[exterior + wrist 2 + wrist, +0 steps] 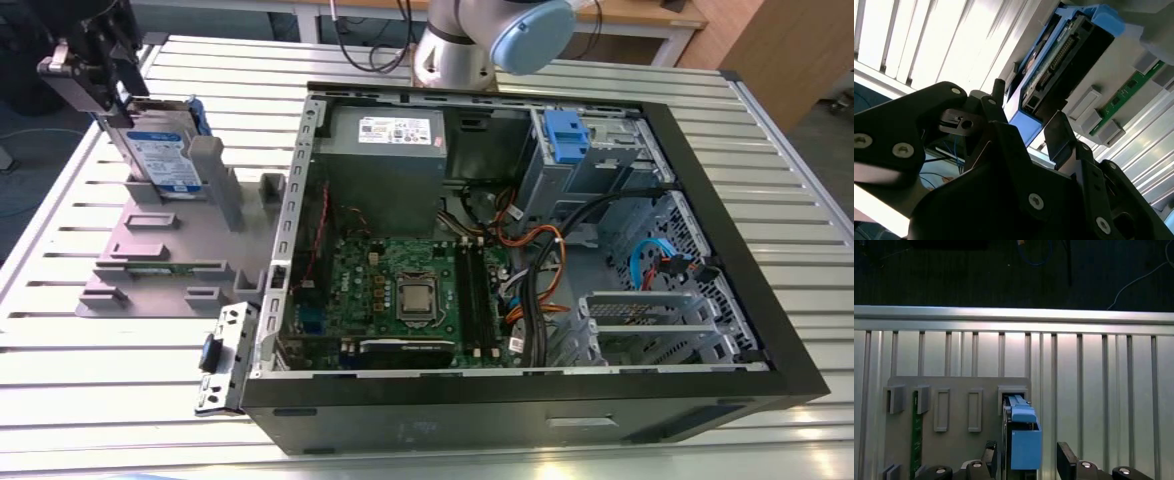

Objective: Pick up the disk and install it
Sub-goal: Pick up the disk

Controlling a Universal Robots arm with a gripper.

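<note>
The disk (166, 152) stands on edge in a slot of the grey plastic stand (150, 250), at the exterior view's left. It is silver with a white-and-blue label and a blue bracket. My gripper (124, 103) is at its upper end. In the first wrist view my gripper (1028, 458) is open, with one finger (990, 454) close to the blue bracket (1025, 440) and the other finger (1066, 458) standing off with a gap. The second wrist view shows the disk (1059, 55) running away from my gripper (1028, 107), its near end between the black fingers.
An open computer case (721, 240) lies on the slatted metal table (54, 400), holding a grey power-supply box (387, 160), a motherboard (407, 290), cables and a blue drive-bay bracket (566, 135). A green memory strip (167, 268) lies on the stand. The arm's base (461, 45) stands behind the case.
</note>
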